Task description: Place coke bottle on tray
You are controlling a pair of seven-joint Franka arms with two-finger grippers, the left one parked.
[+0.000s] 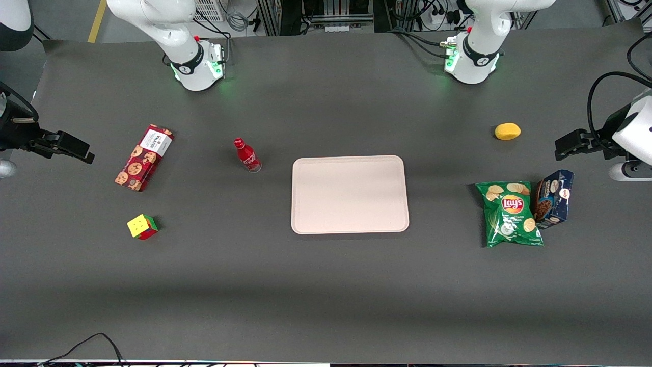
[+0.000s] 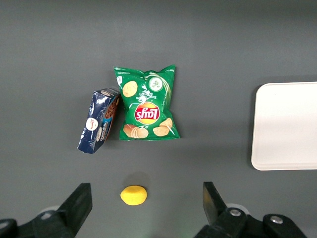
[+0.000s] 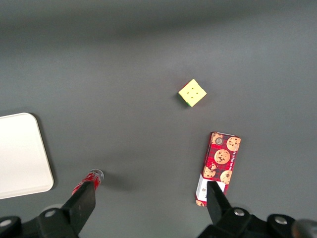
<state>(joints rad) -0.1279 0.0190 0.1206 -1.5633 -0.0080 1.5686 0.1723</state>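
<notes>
The coke bottle (image 1: 247, 155), small and red with a red cap, stands upright on the dark table beside the tray, toward the working arm's end. It also shows in the right wrist view (image 3: 89, 180), partly hidden by one finger. The pale pink tray (image 1: 350, 194) lies flat mid-table with nothing on it; its corner shows in the right wrist view (image 3: 20, 153). My right gripper (image 1: 76, 149) hangs well above the table at the working arm's end, far from the bottle. Its fingers (image 3: 81, 203) stand wide apart and hold nothing.
A long red cookie box (image 1: 144, 157) and a colour cube (image 1: 142, 226) lie near the working arm's end. A lemon (image 1: 507, 131), a green Lay's bag (image 1: 511, 214) and a blue cookie box (image 1: 554, 198) lie toward the parked arm's end.
</notes>
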